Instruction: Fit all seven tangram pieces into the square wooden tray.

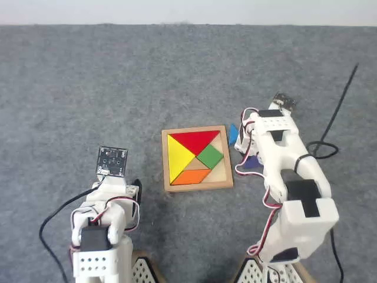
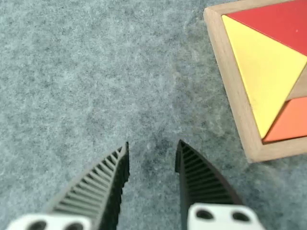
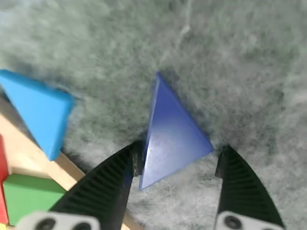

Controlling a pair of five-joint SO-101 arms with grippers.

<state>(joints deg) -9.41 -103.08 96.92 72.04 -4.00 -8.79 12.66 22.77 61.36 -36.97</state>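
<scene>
You have four pieces seated in the square wooden tray (image 1: 199, 187) at the middle of the table (image 1: 88, 88): one red triangle (image 1: 194, 141), one yellow triangle (image 1: 178, 158), one green square (image 1: 210, 156) and one orange parallelogram (image 1: 191, 176). Two more lie off its right edge: one light blue triangle (image 3: 38, 112) touching the rim near the far right corner, and one dark blue triangle (image 3: 172, 134) on the felt just beside it. Your right gripper (image 3: 177, 163) straddles the dark blue triangle with its jaws spread, one fingertip (image 3: 134, 155) touching its edge. Your left gripper (image 2: 152, 158) hangs over bare felt by the tray's near left corner, jaws spread, holding nothing.
</scene>
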